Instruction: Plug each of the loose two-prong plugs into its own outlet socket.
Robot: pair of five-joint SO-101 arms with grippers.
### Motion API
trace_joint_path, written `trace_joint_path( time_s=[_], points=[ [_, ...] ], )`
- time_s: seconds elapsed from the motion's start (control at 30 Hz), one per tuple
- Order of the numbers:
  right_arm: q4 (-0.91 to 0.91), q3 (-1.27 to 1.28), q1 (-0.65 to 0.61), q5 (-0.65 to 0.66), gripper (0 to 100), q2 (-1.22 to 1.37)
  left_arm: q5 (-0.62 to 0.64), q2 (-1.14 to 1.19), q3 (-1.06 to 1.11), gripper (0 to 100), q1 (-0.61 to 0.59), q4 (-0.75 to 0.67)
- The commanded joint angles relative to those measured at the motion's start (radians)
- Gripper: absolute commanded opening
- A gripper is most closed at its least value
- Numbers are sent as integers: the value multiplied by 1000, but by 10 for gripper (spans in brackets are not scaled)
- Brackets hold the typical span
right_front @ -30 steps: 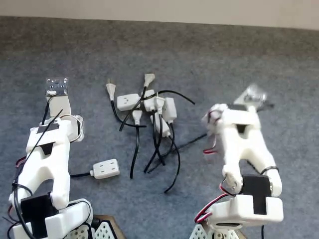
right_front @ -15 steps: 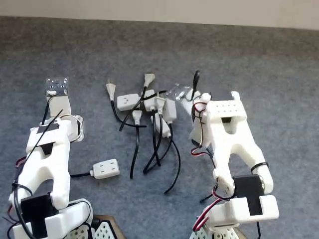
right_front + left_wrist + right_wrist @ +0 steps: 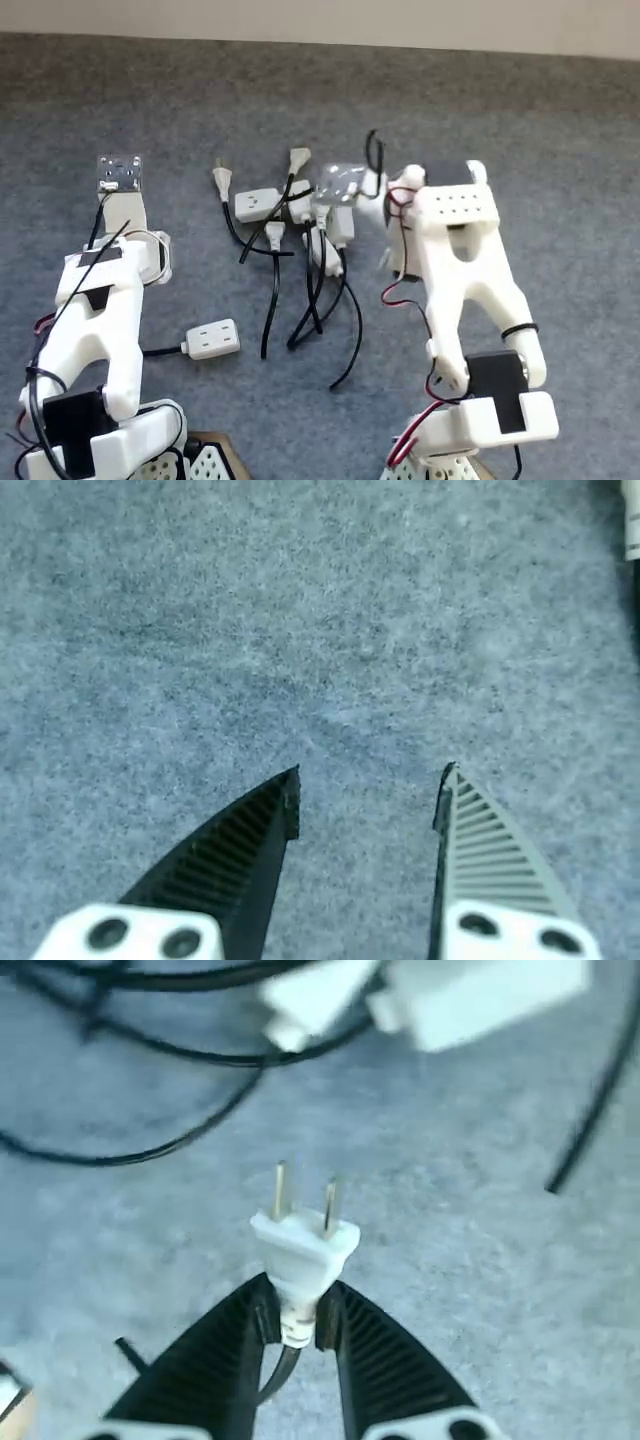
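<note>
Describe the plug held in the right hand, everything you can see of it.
The plug is white, plastic-looking, with two flat metal prongs pointing away from the right hand. The hand's black ribbed fingers pinch its narrow base from both sides. A black cord exits behind. It is held over grey carpet.

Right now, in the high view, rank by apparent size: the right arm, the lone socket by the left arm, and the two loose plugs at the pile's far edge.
1. right arm
2. lone socket
3. outer plug and far plug, which look alike, so I won't rank them.
</note>
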Motion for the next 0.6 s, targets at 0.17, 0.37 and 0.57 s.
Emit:
trace_joint_path(
  time_s=[0.17,0.37,0.57],
  points=[
    [-252,252,-48,-117,8,-19,6,-4,-4,235,18,-15],
    [-394,440,-31,-273,34,-28,6,-4,4,235,18,-15],
    [-394,486,39,-216,265,-28,6,-4,4,235,18,-15]
  ],
)
